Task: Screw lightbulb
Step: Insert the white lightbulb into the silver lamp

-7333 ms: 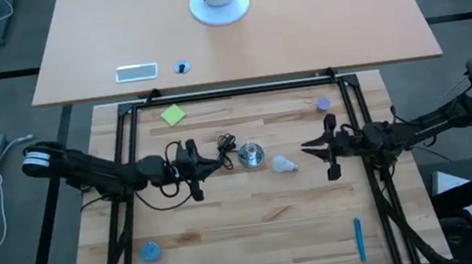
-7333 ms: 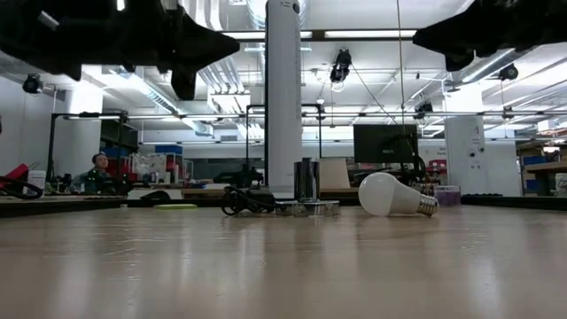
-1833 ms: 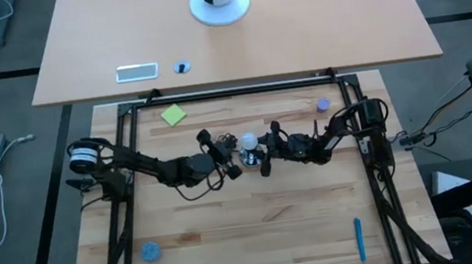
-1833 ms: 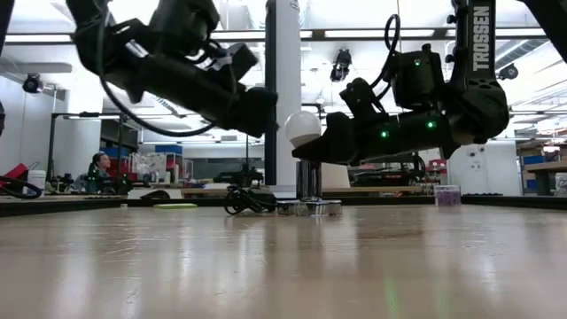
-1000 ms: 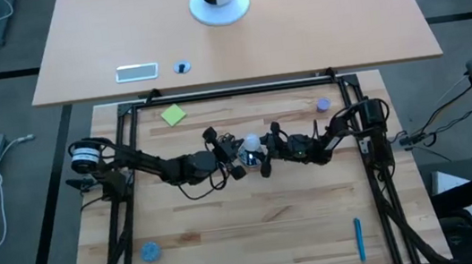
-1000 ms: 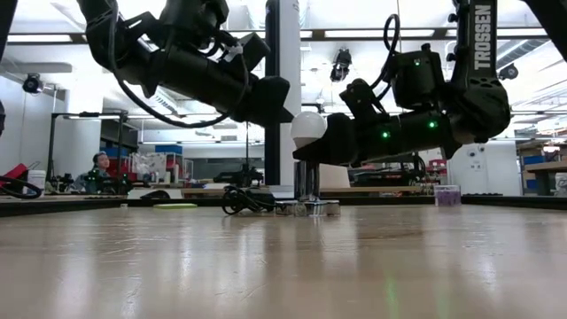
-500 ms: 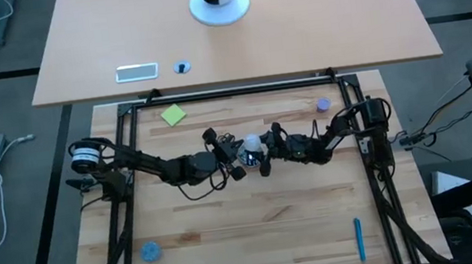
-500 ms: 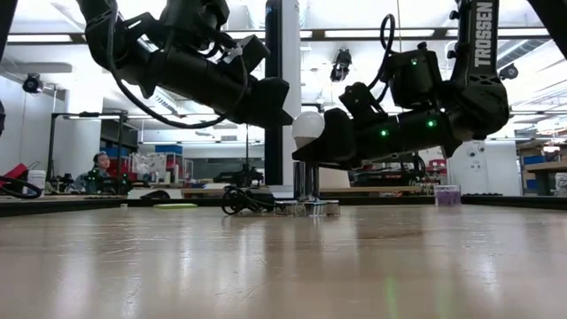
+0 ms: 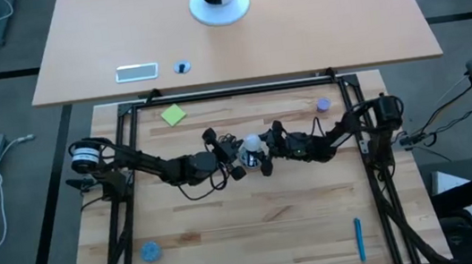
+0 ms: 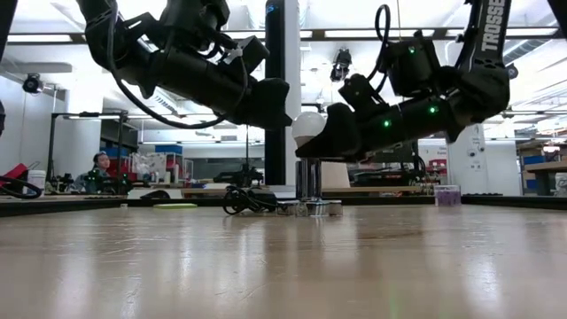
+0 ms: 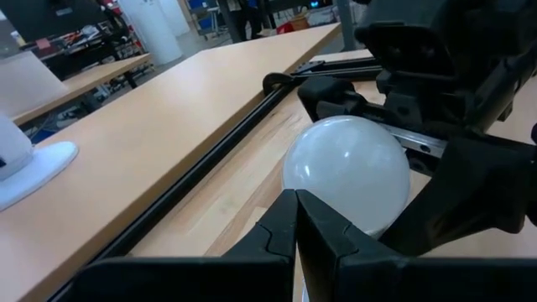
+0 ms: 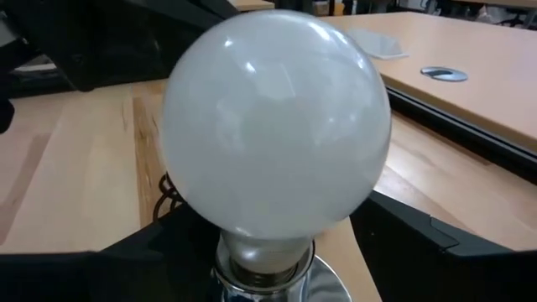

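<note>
Round whitish translucent lightbulb (image 12: 277, 134) seated upright in shiny silver socket (image 10: 309, 192), flanked by right gripper (image 9: 268, 157) w/ fingers spread, left gripper (image 9: 229, 157) alongside, jaw shut.

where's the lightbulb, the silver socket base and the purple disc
lightbulb (image 12: 277, 126), right wrist view, on the middle of its white globe
silver socket base (image 10: 309, 206), low view, on its shiny foot at the table
purple disc (image 9: 323, 103), high view, on its top face

The lightbulb (image 9: 253, 141), earlier lying loose at the frame's centre, now stands upright in the silver socket (image 10: 309, 206); both arms have reached in, and the right gripper (image 9: 268, 154) spreads around it
</note>
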Robot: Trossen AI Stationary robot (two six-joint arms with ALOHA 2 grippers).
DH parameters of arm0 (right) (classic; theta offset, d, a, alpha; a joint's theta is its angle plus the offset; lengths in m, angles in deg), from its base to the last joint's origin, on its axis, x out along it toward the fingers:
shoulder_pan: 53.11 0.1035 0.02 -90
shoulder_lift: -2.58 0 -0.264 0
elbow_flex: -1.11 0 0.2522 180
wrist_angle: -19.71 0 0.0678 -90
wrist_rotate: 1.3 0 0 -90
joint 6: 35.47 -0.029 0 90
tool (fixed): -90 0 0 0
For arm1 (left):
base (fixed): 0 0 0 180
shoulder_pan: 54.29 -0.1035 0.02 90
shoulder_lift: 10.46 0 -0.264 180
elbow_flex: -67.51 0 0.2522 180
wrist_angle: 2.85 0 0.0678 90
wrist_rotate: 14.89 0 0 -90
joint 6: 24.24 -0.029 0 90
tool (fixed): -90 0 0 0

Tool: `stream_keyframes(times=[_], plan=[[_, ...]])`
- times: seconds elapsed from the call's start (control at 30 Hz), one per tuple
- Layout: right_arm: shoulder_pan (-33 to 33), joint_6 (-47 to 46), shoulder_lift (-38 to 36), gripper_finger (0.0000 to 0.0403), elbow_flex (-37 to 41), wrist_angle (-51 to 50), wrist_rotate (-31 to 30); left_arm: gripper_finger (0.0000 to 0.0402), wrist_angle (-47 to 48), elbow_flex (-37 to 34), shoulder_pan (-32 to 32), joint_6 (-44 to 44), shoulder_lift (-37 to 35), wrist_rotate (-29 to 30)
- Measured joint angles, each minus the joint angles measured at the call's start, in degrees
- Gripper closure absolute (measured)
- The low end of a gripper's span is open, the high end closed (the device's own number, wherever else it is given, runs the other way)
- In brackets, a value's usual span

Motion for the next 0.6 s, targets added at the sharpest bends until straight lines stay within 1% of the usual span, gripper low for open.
stream_keyframes(times=[0.23,0.6], plan=[[0.0,0.15,-0.07,0.0145,0.0,-0.4,0.0,0.0401,0.26,0.0,0.0,0.26,0.0,0.01],[0.0,0.58,-0.02,0.0144,0.0,-0.67,0.0,0.0401,0.35,-0.02,0.0,0.52,0.0,0.01]])
